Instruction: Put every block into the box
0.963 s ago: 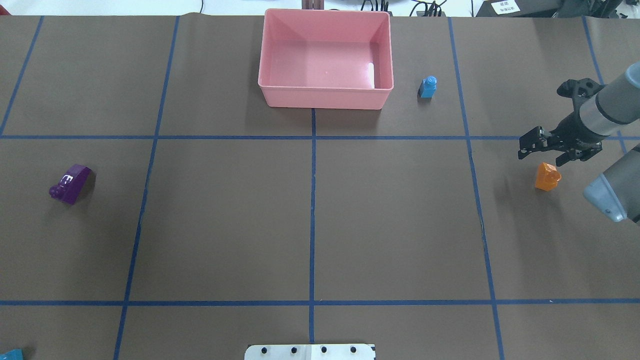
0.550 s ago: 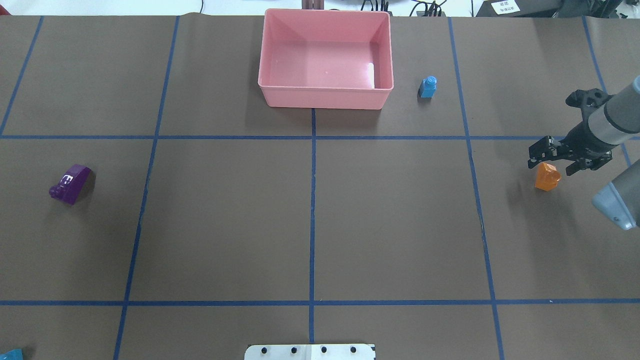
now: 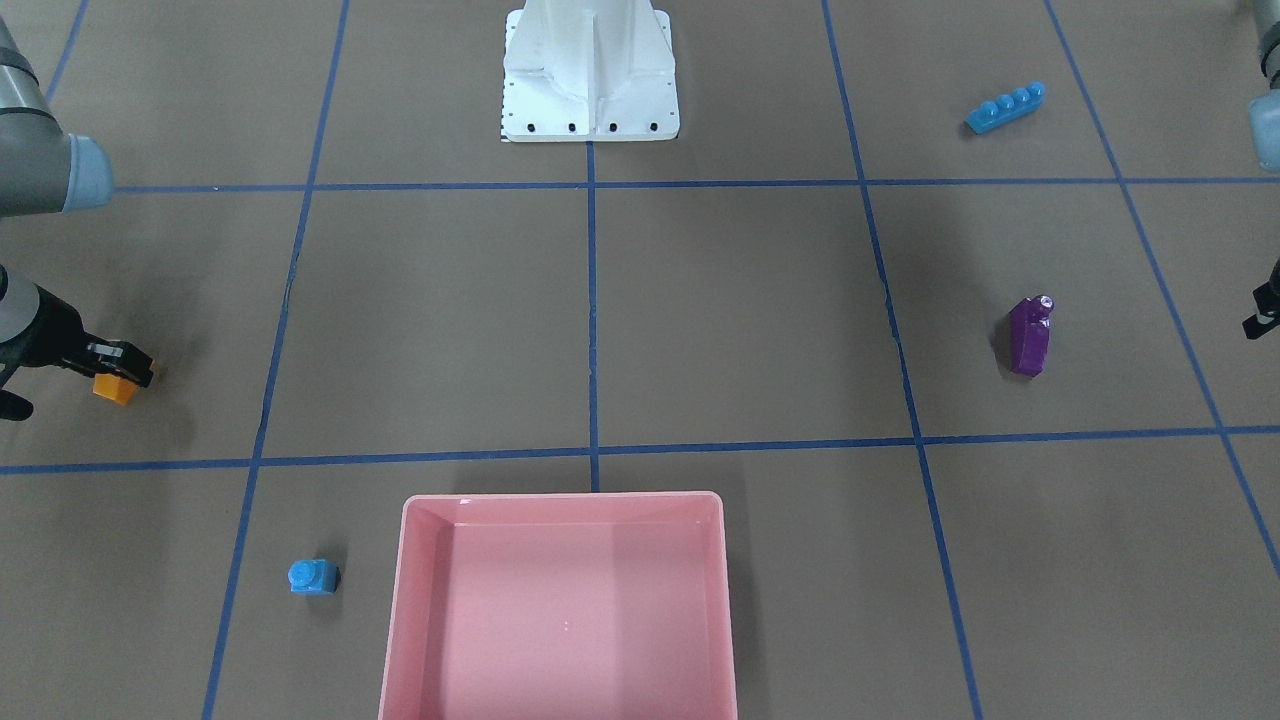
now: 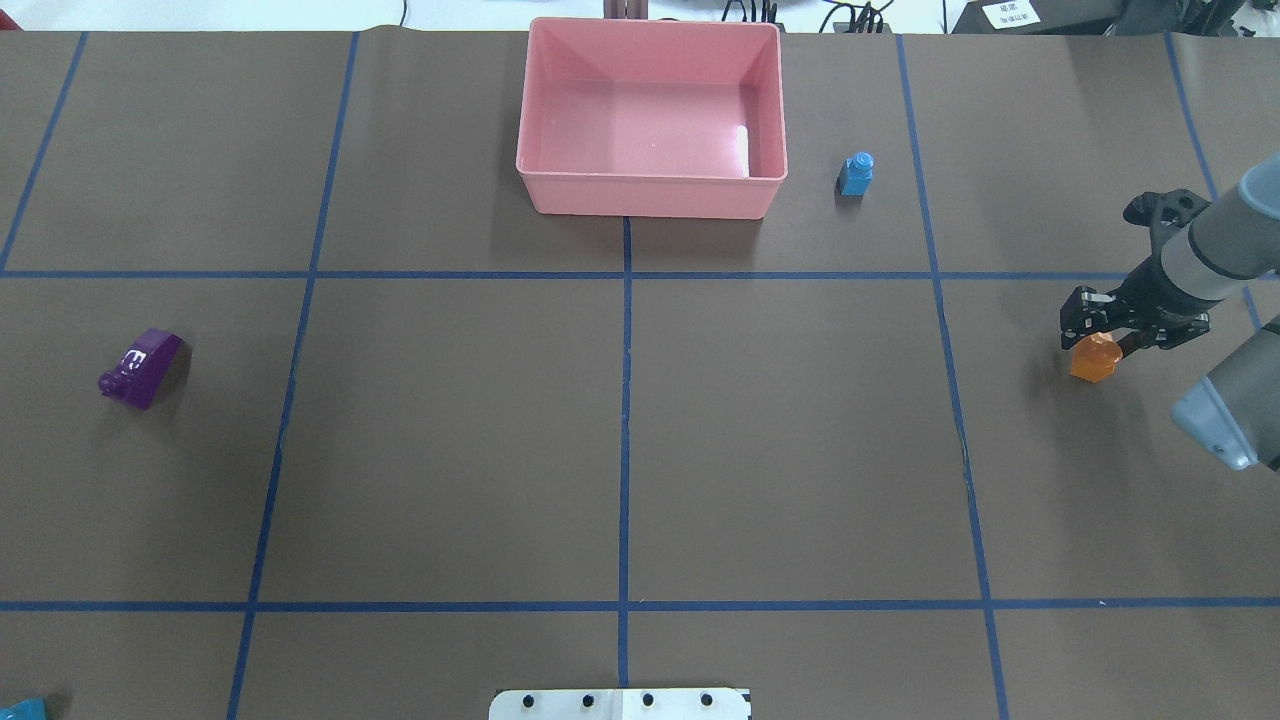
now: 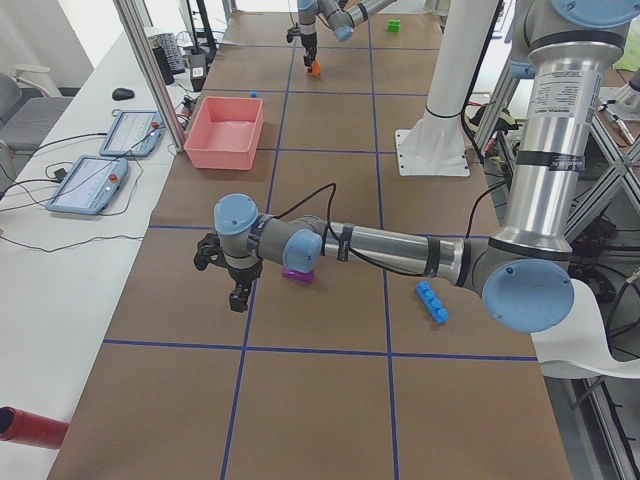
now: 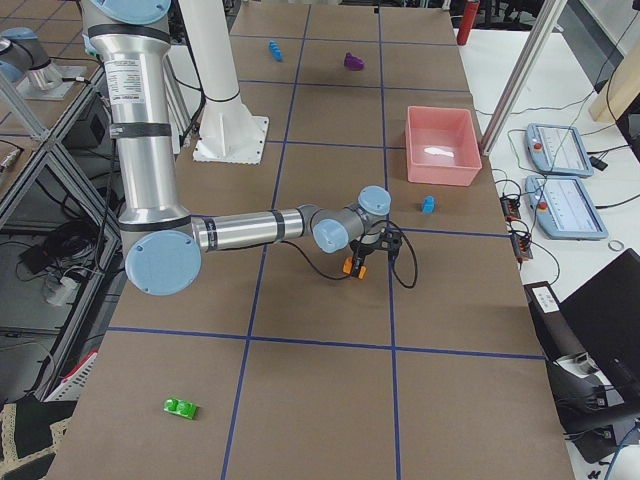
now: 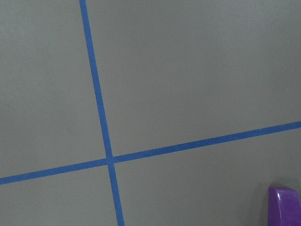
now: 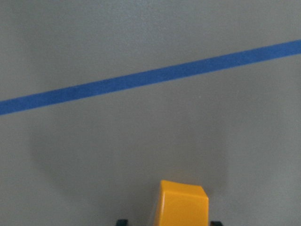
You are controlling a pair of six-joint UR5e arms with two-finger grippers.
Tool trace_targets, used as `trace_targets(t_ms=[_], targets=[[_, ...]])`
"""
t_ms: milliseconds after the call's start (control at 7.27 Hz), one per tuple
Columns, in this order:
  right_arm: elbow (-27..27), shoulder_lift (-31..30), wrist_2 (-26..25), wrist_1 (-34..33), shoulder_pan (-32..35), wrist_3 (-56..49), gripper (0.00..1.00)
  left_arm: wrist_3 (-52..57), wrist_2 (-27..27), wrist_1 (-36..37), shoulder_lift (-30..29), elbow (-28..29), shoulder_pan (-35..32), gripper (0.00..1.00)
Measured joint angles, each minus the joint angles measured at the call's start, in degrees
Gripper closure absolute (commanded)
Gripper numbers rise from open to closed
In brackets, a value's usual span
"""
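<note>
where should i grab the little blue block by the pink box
Take the small blue block by two opposite flat sides of its body, below the stud, coming straight down from above. It stands upright, stud up, clear of the pink box, so jaws should fit.

No readable text, white label (image 4: 1008,13) too blurred

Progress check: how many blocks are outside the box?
5: orange block at the right gripper; small blue beside the box; purple on the robot's left; long blue left of the base; green at the far right end. Box empty.
</note>
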Motion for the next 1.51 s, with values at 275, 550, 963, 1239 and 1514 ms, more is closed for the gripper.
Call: trace_targets(t_ms=[275, 550, 963, 1239, 1514], targets=[[1.50, 0.23, 0.18, -0.10, 0.21, 0.30, 1.00, -2.44, -0.03, 0.00, -0.43, -0.14, 0.08, 0.00], [6.05, 0.45, 2.17, -0.41, 4.33, -0.63, 1.00, -9.94, 0.11, -0.36, -1.95, -0.17, 2.75, 0.00], [10.02, 12.19, 3.88, -7.95, 8.94, -2.28, 1.00, -23.79, 2.43, -12.33, 0.54, -0.38, 11.05, 0.00], [4.12, 29.25, 3.18, -18.62, 9.08, -2.19, 1.00, -26.70, 5.66, -17.83, 2.75, -0.35, 16.95, 0.00], [-6.96, 42.12, 0.89, -20.79, 7.62, -2.08, 1.00, -27.21, 6.61, -18.92, 3.12, -0.36, 20.21, 0.00]])
